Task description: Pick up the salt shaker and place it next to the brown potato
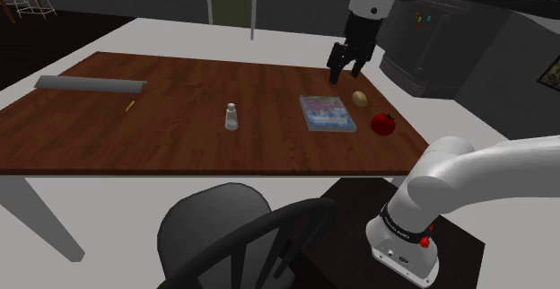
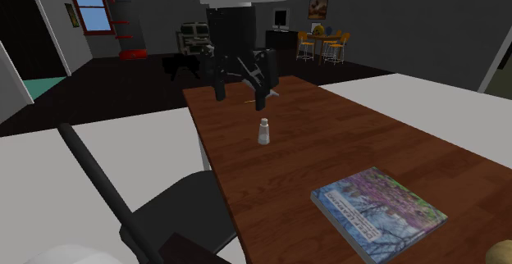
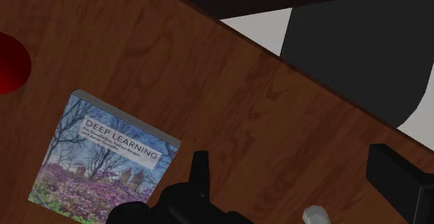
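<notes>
The salt shaker (image 1: 231,117), small and clear with a pale cap, stands upright near the middle of the brown wooden table (image 1: 179,144). The brown potato (image 1: 360,98) lies toward the shoulder view's right, just beyond a book (image 1: 324,112). My black gripper (image 1: 347,72) hangs open above the table near the shaker, and holds nothing. In the second exterior view the gripper (image 2: 240,100) hovers above and in front of the shaker (image 2: 263,131), and the potato (image 2: 500,254) peeks in at the lower right corner. In the wrist view the shaker's cap (image 3: 314,214) sits between the spread fingers (image 3: 199,174).
A red round fruit (image 1: 384,123) lies next to the book, near the potato. A grey long roll (image 1: 90,83) and a small yellow stick (image 1: 129,106) rest at the shoulder view's left. A dark chair (image 1: 224,233) stands at the table's near edge. A dark appliance (image 1: 431,54) stands behind the gripper.
</notes>
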Available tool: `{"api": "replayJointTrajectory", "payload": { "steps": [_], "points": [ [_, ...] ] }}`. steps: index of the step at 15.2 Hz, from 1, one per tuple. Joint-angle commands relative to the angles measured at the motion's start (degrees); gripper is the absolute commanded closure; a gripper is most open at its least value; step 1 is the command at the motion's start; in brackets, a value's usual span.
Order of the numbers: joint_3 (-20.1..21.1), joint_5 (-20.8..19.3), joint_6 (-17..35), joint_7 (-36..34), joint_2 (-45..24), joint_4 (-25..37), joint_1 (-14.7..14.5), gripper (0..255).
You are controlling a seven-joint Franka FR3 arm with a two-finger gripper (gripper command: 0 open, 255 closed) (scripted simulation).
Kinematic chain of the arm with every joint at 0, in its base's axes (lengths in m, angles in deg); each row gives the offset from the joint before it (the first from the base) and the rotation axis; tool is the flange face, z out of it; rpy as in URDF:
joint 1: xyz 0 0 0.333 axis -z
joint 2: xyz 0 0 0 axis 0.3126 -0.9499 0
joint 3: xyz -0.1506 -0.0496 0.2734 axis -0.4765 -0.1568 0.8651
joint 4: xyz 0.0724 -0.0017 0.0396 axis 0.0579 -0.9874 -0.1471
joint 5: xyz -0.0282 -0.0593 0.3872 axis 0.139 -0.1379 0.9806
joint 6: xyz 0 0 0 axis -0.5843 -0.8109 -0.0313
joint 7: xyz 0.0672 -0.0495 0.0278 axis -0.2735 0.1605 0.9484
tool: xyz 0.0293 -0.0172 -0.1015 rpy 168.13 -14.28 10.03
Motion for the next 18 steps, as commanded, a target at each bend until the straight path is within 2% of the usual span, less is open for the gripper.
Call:
{"api": "replayJointTrajectory", "payload": {
  "steps": [1, 9, 18],
  "points": [
    [0.0, 0.0, 0.0, 0.0, 0.0, 0.0, 0.0, 0],
    [4.3, 0.3, 13.0, -4.9, -14.2, 1.8, 0.5, 0],
    [8.6, -2.9, 23.8, -11.4, -33.0, 10.1, 1.5, 0]
  ]
}}
